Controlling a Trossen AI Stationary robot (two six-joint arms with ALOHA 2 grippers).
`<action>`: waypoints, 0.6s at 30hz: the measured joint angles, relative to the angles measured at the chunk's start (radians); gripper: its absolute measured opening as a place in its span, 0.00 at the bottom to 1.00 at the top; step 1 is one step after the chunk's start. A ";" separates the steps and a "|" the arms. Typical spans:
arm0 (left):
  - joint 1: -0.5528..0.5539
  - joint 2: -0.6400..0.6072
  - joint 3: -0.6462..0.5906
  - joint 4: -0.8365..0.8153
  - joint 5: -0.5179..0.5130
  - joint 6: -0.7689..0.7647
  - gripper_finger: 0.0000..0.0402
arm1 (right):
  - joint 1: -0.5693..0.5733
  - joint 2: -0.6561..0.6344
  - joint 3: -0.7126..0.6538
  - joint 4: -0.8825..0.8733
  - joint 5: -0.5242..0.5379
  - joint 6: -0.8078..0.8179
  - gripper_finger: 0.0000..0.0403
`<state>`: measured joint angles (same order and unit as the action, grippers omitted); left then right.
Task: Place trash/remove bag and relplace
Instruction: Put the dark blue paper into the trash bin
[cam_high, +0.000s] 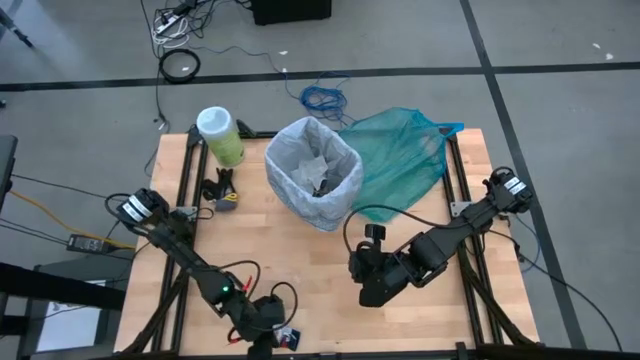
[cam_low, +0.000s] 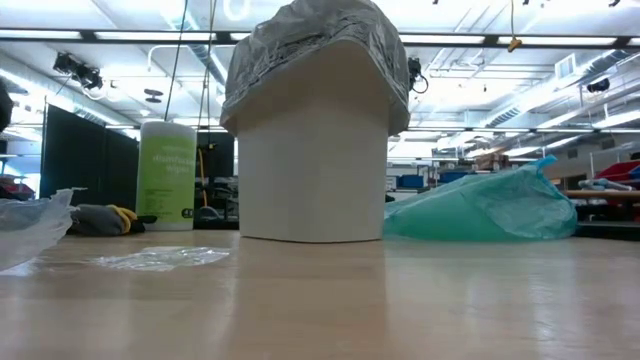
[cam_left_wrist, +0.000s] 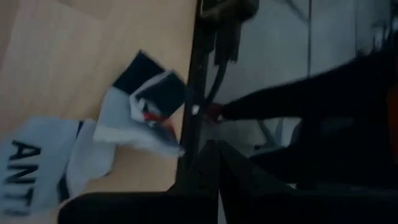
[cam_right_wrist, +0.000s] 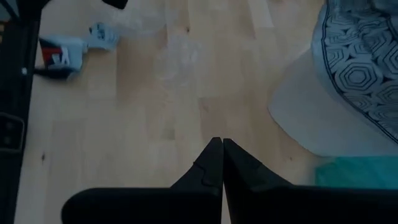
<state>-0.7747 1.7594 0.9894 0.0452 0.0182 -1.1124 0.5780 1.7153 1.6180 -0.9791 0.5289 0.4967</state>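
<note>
The bag, a pale grey-white crinkly liner, sits inside the white bin with its edge folded over the rim; the bin stands upright toward the far middle of the wooden bench. Inside the liner lie crumpled scraps of trash, pale paper with a darker piece among them. Just beside the bin on its right, touching its wall, lies a teal-green plastic bag, slumped flat and reaching the bench's far right corner. A green canister of wipes stands upright at the far left, well apart from the bin, with a small dark and yellow object near it. The left tool is down at the near edge of the bench, its fingers pressed together and holding nothing; just beside it on the wood lies a small white, dark and red wrapper next to a pale printed scrap. The right tool is held well up over the bare bench near the middle right, its fingers shut tip to tip and empty, pointing toward the bin's base. A thin clear film of plastic lies flat on the bench in the low view, in front of the canister.
</note>
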 joint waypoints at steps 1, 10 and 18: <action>-0.004 0.008 0.000 0.014 -0.025 -0.022 0.02 | 0.002 0.000 0.000 -0.007 0.000 -0.006 0.00; 0.004 0.130 -0.001 0.162 -0.007 -0.125 0.02 | 0.018 0.000 0.000 -0.072 -0.006 -0.025 0.00; 0.080 0.197 0.005 0.104 -0.010 -0.123 0.01 | 0.029 -0.011 0.000 -0.097 -0.007 -0.021 0.00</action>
<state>-0.6949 1.9563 0.9947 0.1494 0.0082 -1.2350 0.6071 1.7038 1.6176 -1.0764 0.5217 0.4755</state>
